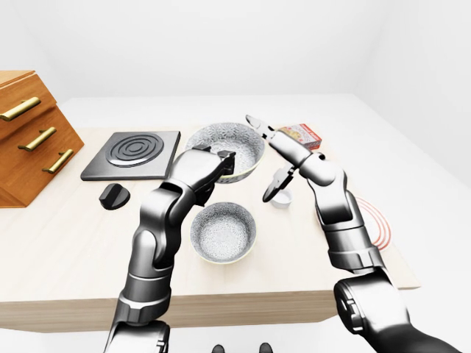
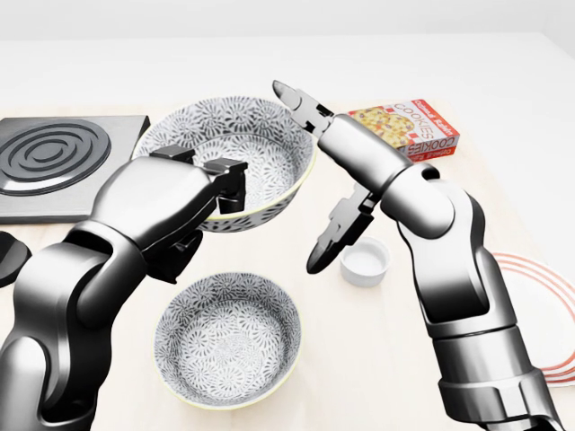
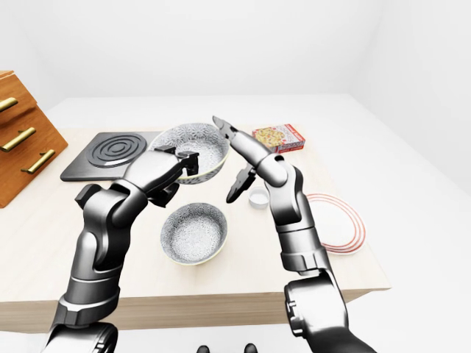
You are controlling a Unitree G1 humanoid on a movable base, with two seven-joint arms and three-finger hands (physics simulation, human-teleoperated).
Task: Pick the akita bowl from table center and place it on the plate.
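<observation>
- Left hand (image 2: 184, 202) grips the near rim of the akita bowl (image 2: 256, 148), holding it tilted above the desk (image 2: 377, 346).
- Right hand (image 2: 346, 148) is spread wide, just right of it.
- Plate (image 3: 340, 220) lies well apart, right.

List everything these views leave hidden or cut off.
- Head view: plate cut by the right edge, partly behind the right arm.
- Head view: left hand hides part of its grip on the lifted bowl.
- Left-eye view: white cup partly behind the right hand.
</observation>
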